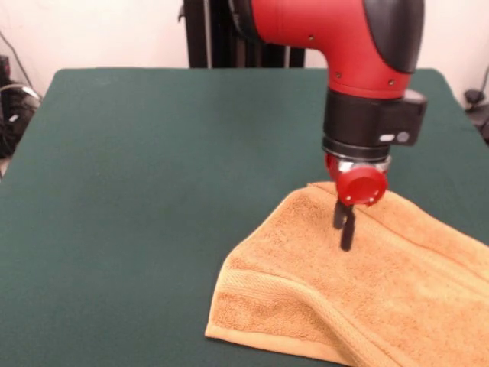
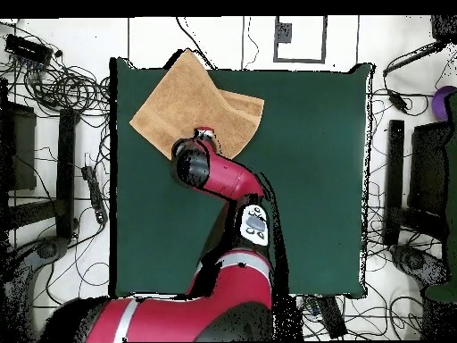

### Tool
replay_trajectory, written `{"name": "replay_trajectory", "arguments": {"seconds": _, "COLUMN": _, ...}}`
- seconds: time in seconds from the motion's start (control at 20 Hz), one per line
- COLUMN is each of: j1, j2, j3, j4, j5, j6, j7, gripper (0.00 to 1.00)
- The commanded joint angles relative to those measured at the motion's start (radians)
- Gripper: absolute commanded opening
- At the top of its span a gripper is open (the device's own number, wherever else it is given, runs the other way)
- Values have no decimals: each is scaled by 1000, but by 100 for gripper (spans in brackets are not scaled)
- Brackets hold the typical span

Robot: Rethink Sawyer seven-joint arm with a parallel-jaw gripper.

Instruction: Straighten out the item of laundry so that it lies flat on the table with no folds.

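Towel [image 1: 367,283] cut off by frame; jaws [image 1: 345,226] open above it.

Towel [image 2: 183,103] lies at the table's [image 2: 312,179] upper-left corner in the overhead view, one corner reaching past the top edge. A second layer sticks out to its right (a fold). The red arm [image 2: 228,183] reaches up from the bottom, its end covering the towel's lower edge.
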State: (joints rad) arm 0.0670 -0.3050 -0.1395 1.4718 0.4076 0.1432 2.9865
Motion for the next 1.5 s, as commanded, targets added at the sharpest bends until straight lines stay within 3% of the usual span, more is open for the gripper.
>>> {"name": "replay_trajectory", "arguments": {"seconds": 0.05, "j1": 43, "j2": -40, "j3": -7, "j4": 129, "j5": 39, "j6": 179, "j7": 137, "gripper": 100}}
{"name": "replay_trajectory", "arguments": {"seconds": 0.6, "j1": 30, "j2": -180, "j3": 0, "j4": 263, "j5": 21, "j6": 204, "j7": 128, "gripper": 100}}
{"name": "replay_trajectory", "arguments": {"seconds": 0.9, "j1": 59, "j2": -92, "j3": -24, "j4": 269, "j5": 73, "j6": 135, "j7": 212, "gripper": 100}}
{"name": "replay_trajectory", "arguments": {"seconds": 1.5, "j1": 179, "j2": 66, "j3": -118, "j4": 237, "j5": 226, "j6": 123, "j7": 325, "gripper": 100}}
